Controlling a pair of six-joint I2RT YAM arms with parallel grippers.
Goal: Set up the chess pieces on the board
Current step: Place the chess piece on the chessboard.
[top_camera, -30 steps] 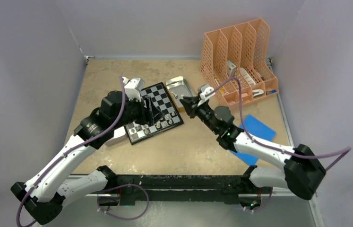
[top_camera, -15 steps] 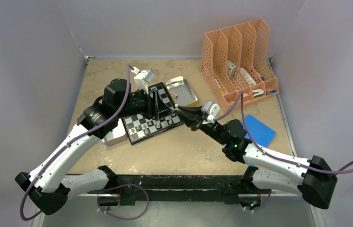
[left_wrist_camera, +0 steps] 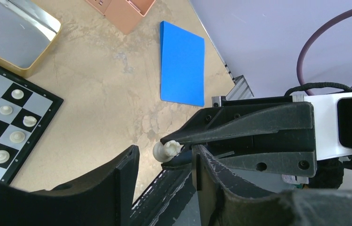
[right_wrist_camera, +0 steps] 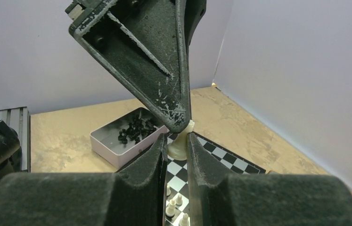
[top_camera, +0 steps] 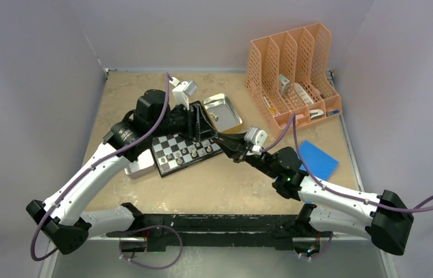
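The board (top_camera: 170, 157) lies left of centre, with several pale chess pieces (top_camera: 193, 152) in rows near its front right edge. My right gripper (top_camera: 221, 139) is shut on one pale chess piece (right_wrist_camera: 177, 149) and holds it in the air by the board's right corner. My left gripper (top_camera: 202, 124) is open over the board. In the left wrist view its fingers (left_wrist_camera: 122, 179) stand either side of that held piece (left_wrist_camera: 167, 150) without touching it. Black pieces (right_wrist_camera: 134, 129) lie in a tin (right_wrist_camera: 103, 146) left of the board.
A shiny metal tray (top_camera: 222, 110) sits behind the board's right corner. An orange file rack (top_camera: 292, 69) stands at the back right. A blue pad (top_camera: 317, 159) lies partly under my right arm. Walls enclose the table on three sides.
My left gripper swung right across the board towards my right gripper. My right gripper came forward from the metal tray with the pale piece and now holds it between the left fingers.
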